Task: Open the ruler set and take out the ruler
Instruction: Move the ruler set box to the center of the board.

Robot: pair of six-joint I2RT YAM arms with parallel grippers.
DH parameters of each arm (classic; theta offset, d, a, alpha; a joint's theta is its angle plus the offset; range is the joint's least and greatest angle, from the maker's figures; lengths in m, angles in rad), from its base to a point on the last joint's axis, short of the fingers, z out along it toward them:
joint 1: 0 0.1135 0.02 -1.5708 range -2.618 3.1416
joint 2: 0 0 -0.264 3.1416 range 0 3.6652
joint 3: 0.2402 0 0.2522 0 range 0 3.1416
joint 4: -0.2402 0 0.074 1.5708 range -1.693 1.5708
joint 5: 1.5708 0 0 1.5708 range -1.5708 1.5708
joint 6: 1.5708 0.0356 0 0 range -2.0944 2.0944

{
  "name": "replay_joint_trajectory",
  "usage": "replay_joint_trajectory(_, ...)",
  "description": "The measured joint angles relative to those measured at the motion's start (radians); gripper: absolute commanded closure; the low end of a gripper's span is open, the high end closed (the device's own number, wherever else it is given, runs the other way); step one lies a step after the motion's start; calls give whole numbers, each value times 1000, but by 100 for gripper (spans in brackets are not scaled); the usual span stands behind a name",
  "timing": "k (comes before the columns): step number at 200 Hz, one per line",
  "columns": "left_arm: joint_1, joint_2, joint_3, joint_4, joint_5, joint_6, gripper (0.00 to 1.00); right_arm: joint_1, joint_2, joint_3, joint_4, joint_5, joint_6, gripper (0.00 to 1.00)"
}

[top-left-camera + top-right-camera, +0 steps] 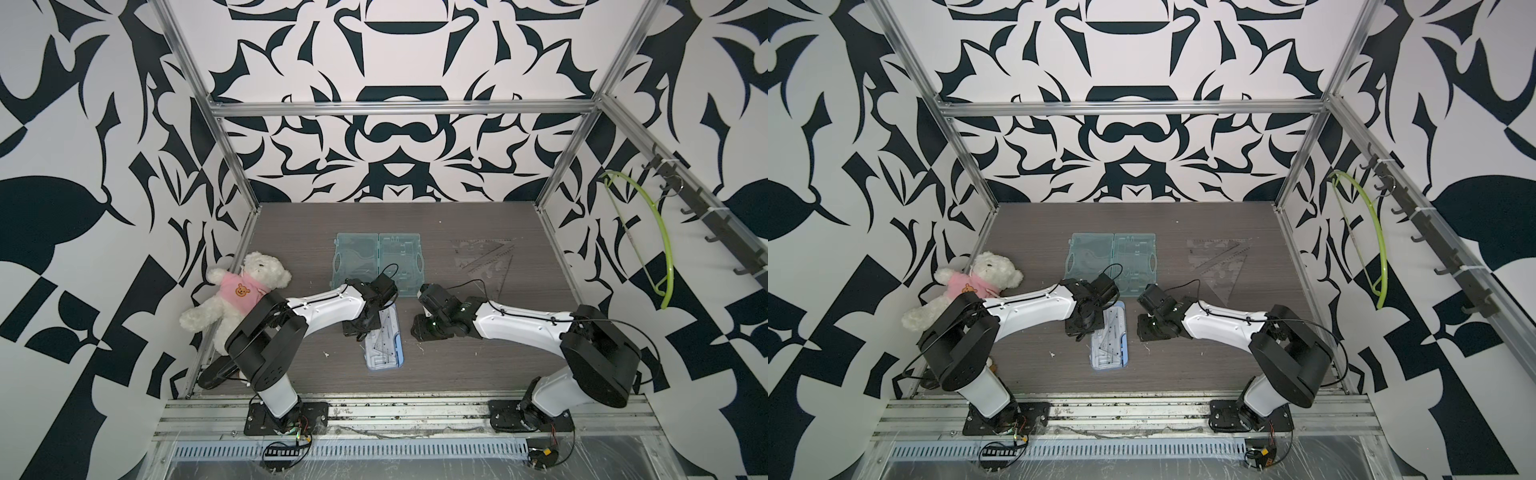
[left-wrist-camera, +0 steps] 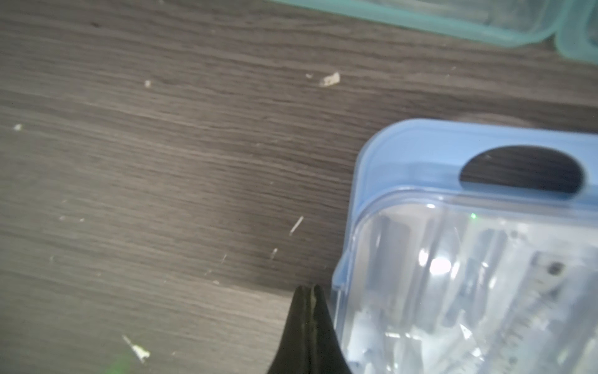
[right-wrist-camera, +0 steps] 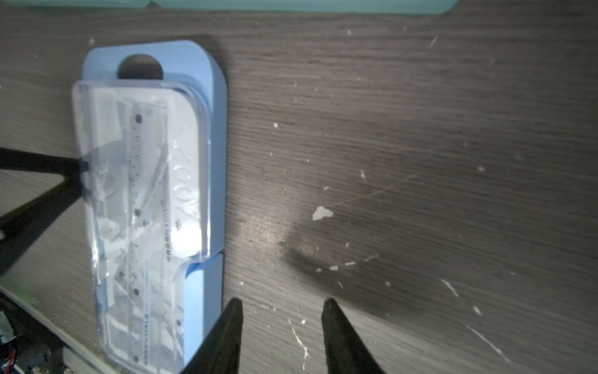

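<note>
Blue ruler set (image 1: 384, 340), lower centre, lid on. Left gripper (image 2: 306, 289) closed on nothing at its edge; right gripper (image 3: 281, 302) narrowly parted over tabletop (image 3: 420, 129). Unbraced, the set may skid.

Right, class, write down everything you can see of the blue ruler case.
The blue ruler case is a long, round-cornered box of pale blue plastic with a hanging hole at one end and a clear lid, apparently shut. Inside lie a clear ruler and other clear pieces. It lies flat on the wood-grain table. The shut left claw sits against one long edge; the open right claw stands beside the other.
</note>
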Motion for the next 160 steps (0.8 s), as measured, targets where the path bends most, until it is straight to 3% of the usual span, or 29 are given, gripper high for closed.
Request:
replay_joint_trajectory(88,0,-11,-9,64,42,28,97,15,1,45,-60,34,26,65)
replay_joint_trajectory(132,12,-149,-41,72,56,48,100,43,0,85,-120,69,42,76)
replay_joint_trajectory(160,68,-279,-64,76,105,97,100,85,0,126,-166,104,60,82)
